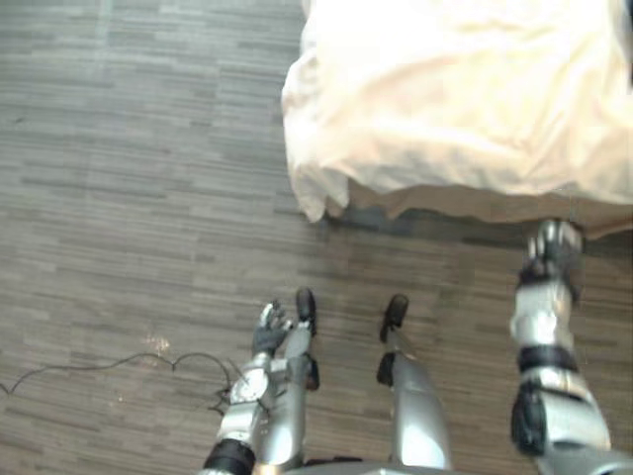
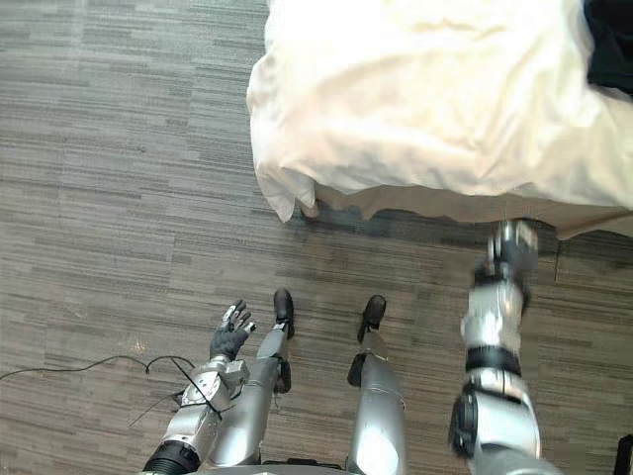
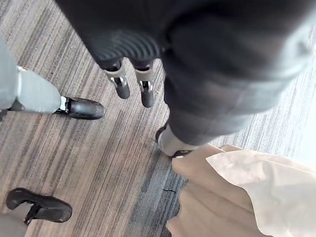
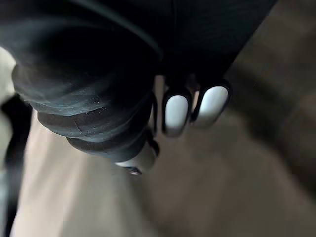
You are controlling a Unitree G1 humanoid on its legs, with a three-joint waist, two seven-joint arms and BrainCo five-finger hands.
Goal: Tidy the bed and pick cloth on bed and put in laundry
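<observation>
A: Left hand point(image 2: 229, 332) is hanging low at the robot's side, over the floor and well apart from the bed; its fingers point(image 3: 121, 85) are lying straight and relaxed, holding nothing. What is taking up most of the scene?

B: Grey plank floor point(image 1: 148, 198) is spreading across the near and left parts; the bed point(image 1: 475, 206) is standing at the far right; a cream cover point(image 2: 425, 89) is lying rumpled over it, with one corner hanging down toward the floor.

A: And where is the cloth lying?

B: A dark cloth point(image 2: 609, 45) is lying on the cream cover at the bed's far right side, partly cut off by the edge of the right eye view; it is sitting well apart from both hands.

A: Where is the right hand hovering?

B: The right hand point(image 1: 556, 247) is hovering at the bed's near edge, just beside the hanging hem of the cream cover; whether it is open or closed, I am not able to tell.

A: Is anything lying between it and the dark cloth?

B: A broad stretch of rumpled cream cover is lying between them; the near edge of the bed is standing right in front of the right hand.
</observation>
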